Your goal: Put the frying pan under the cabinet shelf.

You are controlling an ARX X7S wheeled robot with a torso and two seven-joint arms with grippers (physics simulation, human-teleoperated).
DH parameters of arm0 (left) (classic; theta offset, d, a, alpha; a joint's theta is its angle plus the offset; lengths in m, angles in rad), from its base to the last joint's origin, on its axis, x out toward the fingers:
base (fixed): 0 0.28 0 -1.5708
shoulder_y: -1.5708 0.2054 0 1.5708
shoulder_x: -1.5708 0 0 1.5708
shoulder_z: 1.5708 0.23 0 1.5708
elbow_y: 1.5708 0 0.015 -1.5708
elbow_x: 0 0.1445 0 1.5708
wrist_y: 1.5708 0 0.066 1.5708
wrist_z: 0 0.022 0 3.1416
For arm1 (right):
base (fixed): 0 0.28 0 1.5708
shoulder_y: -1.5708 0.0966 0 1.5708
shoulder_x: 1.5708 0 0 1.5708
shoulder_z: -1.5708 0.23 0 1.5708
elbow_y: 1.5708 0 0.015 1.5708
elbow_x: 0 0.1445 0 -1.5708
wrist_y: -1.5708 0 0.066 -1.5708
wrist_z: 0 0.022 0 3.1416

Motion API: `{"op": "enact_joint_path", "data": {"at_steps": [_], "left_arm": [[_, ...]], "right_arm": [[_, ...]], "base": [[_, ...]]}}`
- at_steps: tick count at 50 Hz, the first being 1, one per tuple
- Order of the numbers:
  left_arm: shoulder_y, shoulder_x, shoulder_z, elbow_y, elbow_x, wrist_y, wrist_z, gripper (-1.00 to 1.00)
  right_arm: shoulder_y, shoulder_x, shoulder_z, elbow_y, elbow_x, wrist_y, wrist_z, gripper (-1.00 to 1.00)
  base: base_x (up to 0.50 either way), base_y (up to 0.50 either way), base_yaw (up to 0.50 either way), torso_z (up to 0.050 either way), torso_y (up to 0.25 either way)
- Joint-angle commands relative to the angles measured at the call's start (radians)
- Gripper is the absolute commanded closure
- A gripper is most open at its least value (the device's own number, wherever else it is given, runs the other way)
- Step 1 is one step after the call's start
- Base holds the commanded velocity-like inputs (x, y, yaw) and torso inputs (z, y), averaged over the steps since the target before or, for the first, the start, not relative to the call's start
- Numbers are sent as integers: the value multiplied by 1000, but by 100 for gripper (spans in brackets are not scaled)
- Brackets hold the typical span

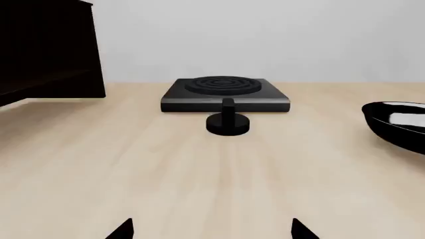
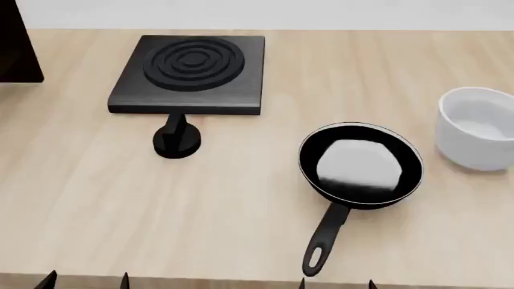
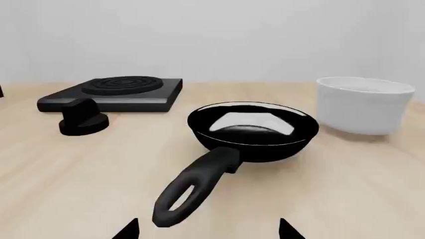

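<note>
The frying pan [image 2: 360,164] rests on the wooden table right of centre, its long handle [image 2: 323,241] pointing toward me; the right wrist view shows the frying pan [image 3: 252,129] close ahead. My right gripper [image 2: 336,284] is open at the near edge, fingertips just short of the handle's loop end [image 3: 178,201], and the right gripper [image 3: 208,230] holds nothing. My left gripper [image 2: 86,280] is open over bare table at the near left; the left gripper [image 1: 212,230] is empty. The cabinet shelf [image 2: 18,45] stands dark at the far left, and the cabinet shelf [image 1: 47,50] fills a corner of the left wrist view.
A square black stove plate [image 2: 191,73] with concentric rings lies at the back, a round black knob [image 2: 177,141] in front of it. A white bowl [image 2: 478,127] stands at the right edge. Bare table lies between the knob and the pan.
</note>
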Motion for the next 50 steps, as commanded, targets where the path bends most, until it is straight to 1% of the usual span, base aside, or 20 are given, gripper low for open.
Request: {"op": "enact_joint_path", "data": {"at_steps": [1, 3, 9, 12, 15, 19, 23, 24, 25, 26, 28, 29, 32, 34, 36, 37, 39, 40, 41, 50], "left_arm": [[1, -9, 11, 4, -9, -2, -11, -100], [14, -26, 42, 26, -23, 11, 12, -100], [-7, -41, 72, 21, -45, -9, 7, -100], [-30, -46, 83, 43, -41, -52, -8, -100], [-74, -61, 72, 141, -67, -131, -11, -100], [-180, -107, 49, 374, -94, -343, -13, -100], [-301, -150, 10, 544, -118, -549, -29, -100], [-353, -172, 9, 611, -115, -638, -33, -100], [-382, -187, 11, 645, -109, -680, -36, -100], [-450, -217, 12, 714, -108, -772, -30, -100], [-538, -225, -27, 784, -139, -893, -24, -100], [-530, -221, -48, 792, -151, -882, -19, -100], [-646, -255, -75, 845, -165, -1018, -23, -100], [-671, -262, -87, 857, -171, -1045, -22, -100], [-717, -275, -100, 879, -184, -1113, -15, -100], [-809, -286, -106, 902, -202, -1225, -12, -100], [-838, -303, -104, 912, -193, -1261, -24, -100], [-775, -307, -115, 897, -181, -1187, -22, -100], [-773, -307, -122, 896, -182, -1186, -22, -100], [-821, -327, -139, 937, -191, -1260, -25, -100]], "right_arm": [[-2, 35, -42, -11, 35, 8, 42, -100], [-1, 41, -36, -7, 43, -2, 56, -100], [20, 54, -34, -36, 41, 51, 96, -100], [37, 53, -46, -16, 47, 70, 102, -100], [71, 64, -39, -89, 58, 162, 115, -100], [150, 108, -36, -306, 59, 338, 114, -100], [268, 152, -27, -499, 59, 528, 113, -100], [321, 161, -12, -567, 81, 614, 105, -100], [399, 168, 17, -638, 118, 723, 96, -100], [439, 177, 22, -666, 120, 766, 98, -100], [529, 193, 38, -721, 129, 863, 103, -100], [592, 204, 50, -756, 142, 935, 99, -100], [677, 232, 50, -795, 148, 1016, 95, -100], [724, 233, 72, -816, 160, 1071, 95, -100], [753, 237, 83, -822, 169, 1112, 92, -100], [779, 240, 94, -823, 167, 1132, 100, -100], [804, 251, 99, -829, 172, 1162, 96, -100], [813, 258, 97, -841, 170, 1171, 98, -100], [819, 262, 94, -846, 171, 1181, 97, -100], [866, 269, 94, -853, 172, 1210, 107, -100]], "base": [[0, 0, 0, 0, 0], [0, 0, 0, 0, 0], [0, 0, 0, 0, 0], [0, 0, 0, 0, 0], [0, 0, 0, 0, 0], [0, 0, 0, 0, 0], [0, 0, 0, 0, 0], [0, 0, 0, 0, 0], [0, 0, 0, 0, 0], [0, 0, 0, 0, 0], [0, 0, 0, 0, 0], [0, 0, 0, 0, 0], [0, 0, 0, 0, 0], [0, 0, 0, 0, 0], [0, 0, 0, 0, 0], [0, 0, 0, 0, 0], [0, 0, 0, 0, 0], [0, 0, 0, 0, 0], [0, 0, 0, 0, 0], [0, 0, 0, 0, 0]]}}
